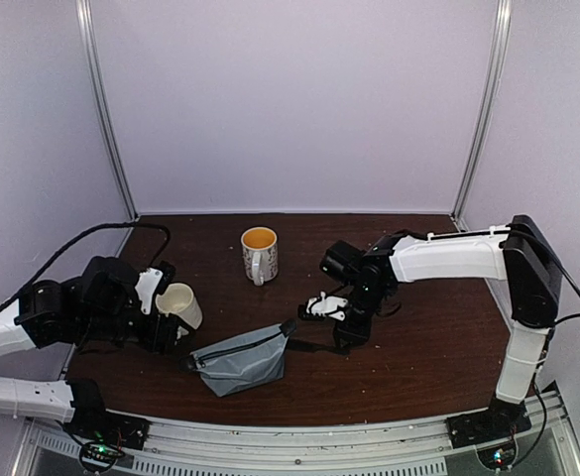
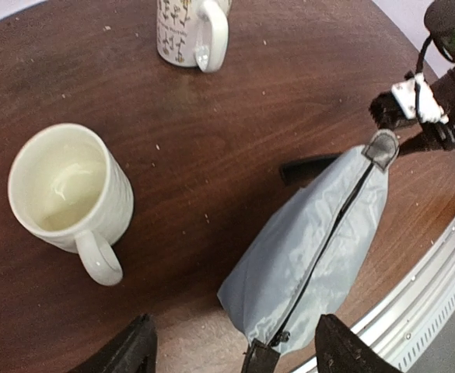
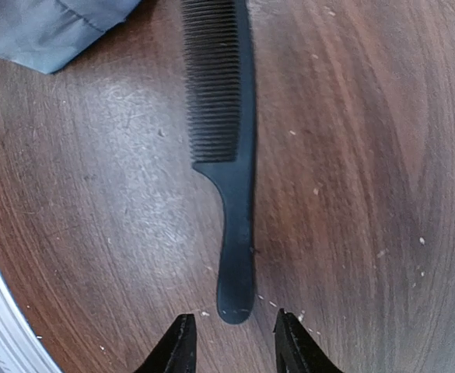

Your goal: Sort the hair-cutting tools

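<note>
- Dark wooden table bears a grey pouch, with a black comb just beside it.
- Left gripper: fingers spread wide, holding nothing.
- Right gripper: fingers apart, flanking the comb's handle tip.

The comb shows solid black against the table, whose dark reddish-brown wood grain is flecked with pale specks. The pouch is plain grey with a black zip running along it. Near the table's left edge sits the plain mug, all cream. Toward the far edge is the printed mug, cream with small dark markings.
</note>
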Controlling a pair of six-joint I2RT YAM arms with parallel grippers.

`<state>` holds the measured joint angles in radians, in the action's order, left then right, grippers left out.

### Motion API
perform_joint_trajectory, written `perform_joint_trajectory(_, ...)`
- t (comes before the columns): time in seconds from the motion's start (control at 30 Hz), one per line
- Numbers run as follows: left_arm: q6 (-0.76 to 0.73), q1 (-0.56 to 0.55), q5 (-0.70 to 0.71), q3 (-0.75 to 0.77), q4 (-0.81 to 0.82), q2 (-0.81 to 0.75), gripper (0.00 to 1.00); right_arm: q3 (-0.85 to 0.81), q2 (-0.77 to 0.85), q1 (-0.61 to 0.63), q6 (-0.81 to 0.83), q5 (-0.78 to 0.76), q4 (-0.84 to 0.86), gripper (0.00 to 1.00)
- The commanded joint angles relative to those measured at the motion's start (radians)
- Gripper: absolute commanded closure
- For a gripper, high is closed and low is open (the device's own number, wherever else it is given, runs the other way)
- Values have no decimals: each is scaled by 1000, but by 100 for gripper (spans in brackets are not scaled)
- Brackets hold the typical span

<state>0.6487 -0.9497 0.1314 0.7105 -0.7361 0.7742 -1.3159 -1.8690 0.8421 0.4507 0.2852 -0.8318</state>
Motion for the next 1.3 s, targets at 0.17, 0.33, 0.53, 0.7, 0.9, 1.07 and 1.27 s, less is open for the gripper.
perform_joint_trajectory(0.17,-108,5,201,132,163,91,25,4,-67,47,33,-150,56,64)
perform_joint_trajectory(0.33,-140,5,219,152,232,130,24,6,-107,48,31,-175,68,68)
perform_joint_trajectory(0.53,-138,5,213,151,299,149,24,12,-137,54,22,-163,56,70)
perform_joint_trajectory(0.7,-145,5,211,153,309,155,24,4,-95,53,11,-114,33,70)
perform_joint_trajectory(0.9,-151,5,212,154,306,161,23,-7,-134,53,15,-127,24,69)
perform_joint_trajectory(1.07,-148,5,210,149,316,166,23,13,-160,46,-13,-189,27,84)
perform_joint_trajectory(1.27,-168,5,185,173,351,200,23,91,-93,-24,-19,-272,36,92)
